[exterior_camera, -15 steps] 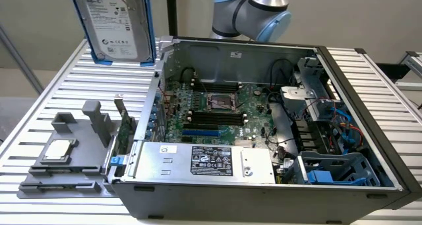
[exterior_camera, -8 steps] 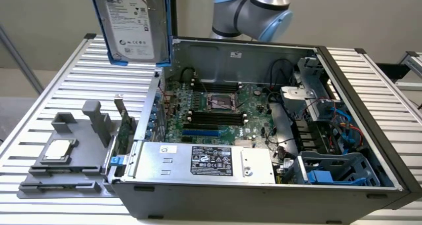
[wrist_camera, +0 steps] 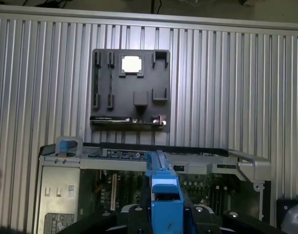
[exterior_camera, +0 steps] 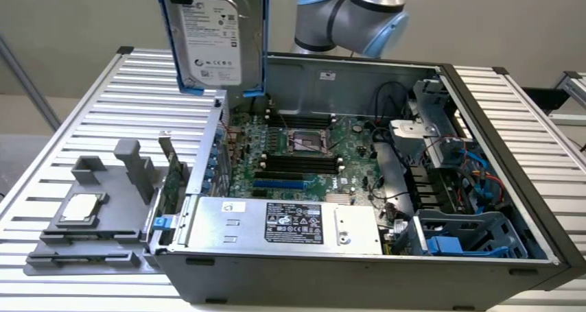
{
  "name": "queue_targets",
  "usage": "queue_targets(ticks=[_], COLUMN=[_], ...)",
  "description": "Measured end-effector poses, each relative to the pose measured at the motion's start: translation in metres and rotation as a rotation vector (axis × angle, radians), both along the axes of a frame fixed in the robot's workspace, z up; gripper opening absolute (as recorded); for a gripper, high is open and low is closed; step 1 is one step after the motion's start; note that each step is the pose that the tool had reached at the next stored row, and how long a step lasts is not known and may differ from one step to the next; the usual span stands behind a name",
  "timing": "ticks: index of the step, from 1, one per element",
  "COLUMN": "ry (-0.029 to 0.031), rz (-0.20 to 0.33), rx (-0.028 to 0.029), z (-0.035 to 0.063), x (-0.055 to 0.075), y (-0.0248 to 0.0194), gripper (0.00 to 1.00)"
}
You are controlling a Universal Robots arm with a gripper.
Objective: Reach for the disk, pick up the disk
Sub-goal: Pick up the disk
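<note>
Ribbed aluminium slats form the table point(exterior_camera: 110, 120). On it we see the open computer case point(exterior_camera: 366, 271), its power supply point(exterior_camera: 284, 223) bearing a black label whose print we cannot read. A grey fixture tray point(exterior_camera: 92, 216) holds a small square chip point(exterior_camera: 81, 206). The disk point(exterior_camera: 215, 34) hangs upright above the case, white barcode label facing us, blue rails at its edges. The gripper point(wrist_camera: 161, 214) clamps it from above, fingers on its flat faces.
</note>
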State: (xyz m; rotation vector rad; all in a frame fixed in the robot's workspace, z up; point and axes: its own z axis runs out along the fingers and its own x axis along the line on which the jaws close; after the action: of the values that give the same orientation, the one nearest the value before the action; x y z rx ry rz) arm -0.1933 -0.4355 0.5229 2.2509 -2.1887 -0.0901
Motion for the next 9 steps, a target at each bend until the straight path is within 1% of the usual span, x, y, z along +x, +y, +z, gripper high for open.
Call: queue_targets(ticks=[9], ry=[0.0013], rz=[0.0], rx=[0.0024], z=[0.001], x=[0.041], y=[-0.0096], gripper=[0.33])
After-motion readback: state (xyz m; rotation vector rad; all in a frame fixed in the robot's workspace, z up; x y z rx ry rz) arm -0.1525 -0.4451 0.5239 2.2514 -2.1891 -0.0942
